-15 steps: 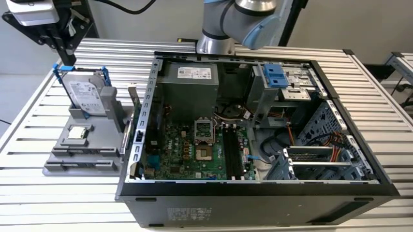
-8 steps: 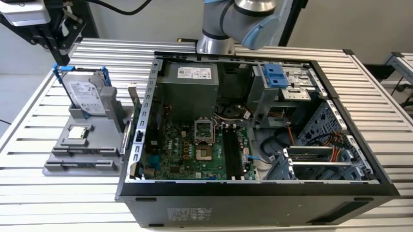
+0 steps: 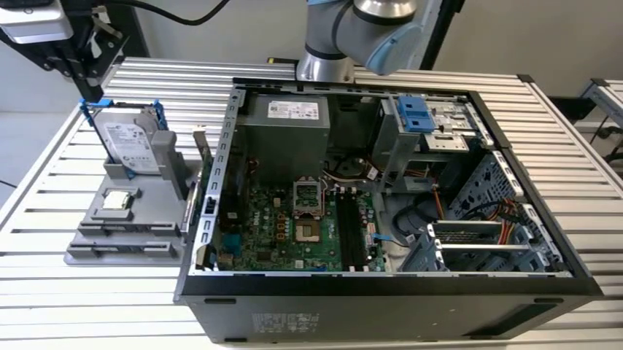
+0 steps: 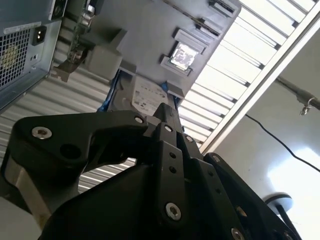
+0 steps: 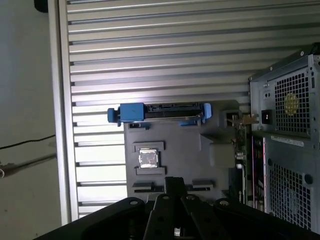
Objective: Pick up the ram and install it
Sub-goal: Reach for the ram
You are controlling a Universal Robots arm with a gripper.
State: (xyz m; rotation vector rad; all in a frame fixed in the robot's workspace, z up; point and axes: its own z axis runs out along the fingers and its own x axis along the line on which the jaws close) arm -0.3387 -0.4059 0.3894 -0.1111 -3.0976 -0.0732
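Black two-finger gripper (image 3: 93,91) closed on nothing, with the thin, dark blue-green ram strip (image 3: 203,157) well apart from it

We see the gripper hanging empty, fingers pressed together, above the silver-topped hard drive in its blue frame (image 3: 127,142) on the grey plastic holder (image 3: 107,233). What we take for the ram stands on edge in the low slotted rests at the holder's front. We judge that low spot to be the main hazard: a finger could strike the rests or the holder's base. It could also pinch the thin strip off-centre, so that it tilts. A tilted ram would likely jam across the long black motherboard slots (image 3: 355,226) rather than seat — and the hard drive under the gripper invites a wrong pick.
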